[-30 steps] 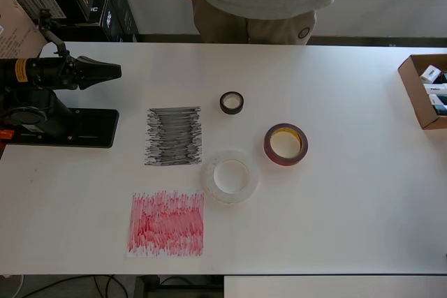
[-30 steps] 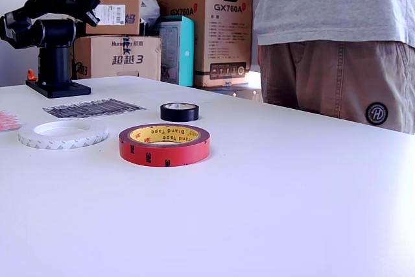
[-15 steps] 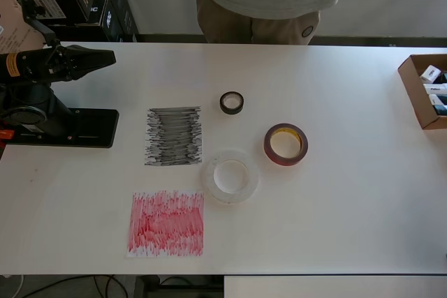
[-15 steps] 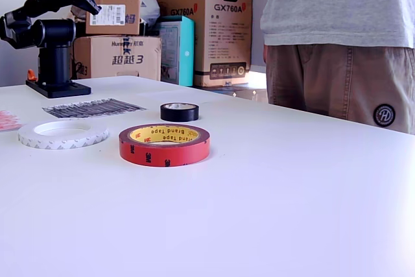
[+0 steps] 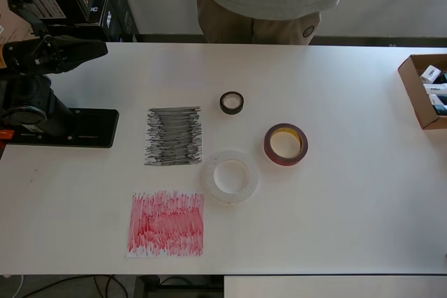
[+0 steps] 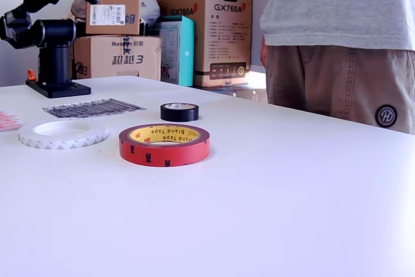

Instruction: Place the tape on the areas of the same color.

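Overhead, my gripper hangs empty above my base, well apart from everything; whether my fingers are parted I cannot tell. Nothing is sorted yet: the black roll lies beyond the black patch, the white roll beside it, the red roll far from the red patch.

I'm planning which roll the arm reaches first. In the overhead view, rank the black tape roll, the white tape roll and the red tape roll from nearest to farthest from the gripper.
Measured from the gripper, at the overhead view's upper left:
1. Black tape roll, upper middle, nearest.
2. White tape roll, lower, beside the black scribbled patch.
3. Red tape roll, farthest toward the view's right.
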Motion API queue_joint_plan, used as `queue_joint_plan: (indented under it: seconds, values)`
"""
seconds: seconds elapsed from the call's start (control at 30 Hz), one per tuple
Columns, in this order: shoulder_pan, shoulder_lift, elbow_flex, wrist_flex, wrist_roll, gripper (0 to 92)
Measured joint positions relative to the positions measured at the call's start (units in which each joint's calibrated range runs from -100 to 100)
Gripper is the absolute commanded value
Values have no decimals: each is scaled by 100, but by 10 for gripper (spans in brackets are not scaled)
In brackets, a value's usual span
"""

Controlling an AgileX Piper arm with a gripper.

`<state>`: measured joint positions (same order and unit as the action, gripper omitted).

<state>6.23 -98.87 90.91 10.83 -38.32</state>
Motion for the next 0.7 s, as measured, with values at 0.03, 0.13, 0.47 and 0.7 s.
queue_joint_plan:
  seconds: [0.03, 0.13, 0.47, 0.7]
  values:
    - [0, 0, -151, 135, 0, 1]
    - [0, 0, -612, 627, 0, 1]
    - [0, 242, -2134, 3355, 0, 1]
    - [0, 1200, -3632, 4989, 112, 1]
